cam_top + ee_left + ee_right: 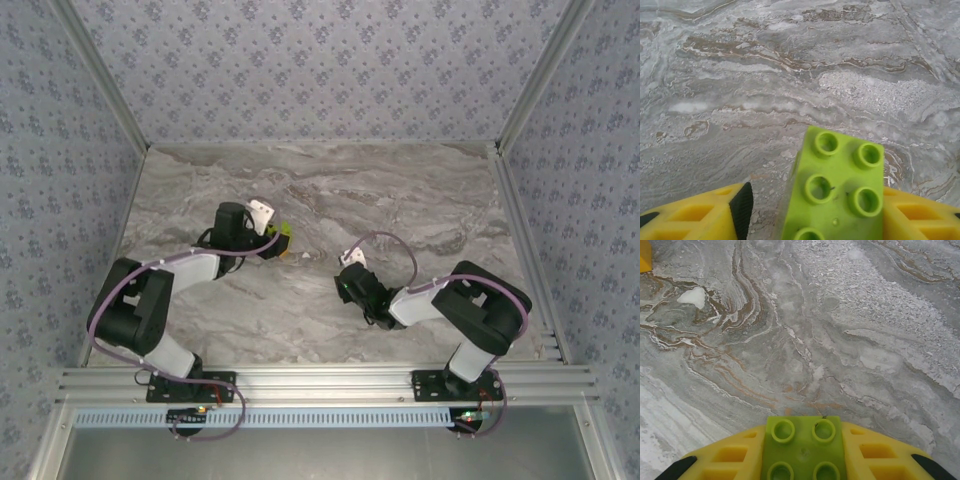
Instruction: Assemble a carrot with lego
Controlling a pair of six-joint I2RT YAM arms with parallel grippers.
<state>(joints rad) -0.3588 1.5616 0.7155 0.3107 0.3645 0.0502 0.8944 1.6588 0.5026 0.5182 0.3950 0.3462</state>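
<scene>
Across the tabletop [420, 200]: grey veined marble, walled in by patterned panels; both arms work near its middle.
Left arm [140, 310]: reaches from 7 o'clock toward the centre, wrist bent down.
Right arm [480, 300]: reaches in from 5 o'clock, wrist turned toward 9 o'clock.
Left claw [279, 242]: just at 9 o'clock of the tabletop's centre, narrowed around a brick but not clamped. In the wrist view one yellow finger [920, 217] touches the brick, while the other finger [700, 217] stands apart with bare marble between.
Right claw [350, 282]: at 4 o'clock from the left claw, near it but apart, closed tight on a brick.
Left lime brick [837, 195]: two rows of studs, tilted, leaning on one finger.
Right lime brick [802, 445]: four studs showing, seated squarely between the yellow fingers, studs facing the wrist camera.
Carrot: not yet joined; the two green pieces are in separate claws, and I cannot place the orange brick.
Yellow-orange scrap [644, 257]: at the 10 o'clock corner of the right wrist view, too cut off to name.
Risk: a squeeze on the tilted left brick could pivot it or pop it loose. Held skewed, its studs would miss the mate and the press would shove rather than click.
</scene>
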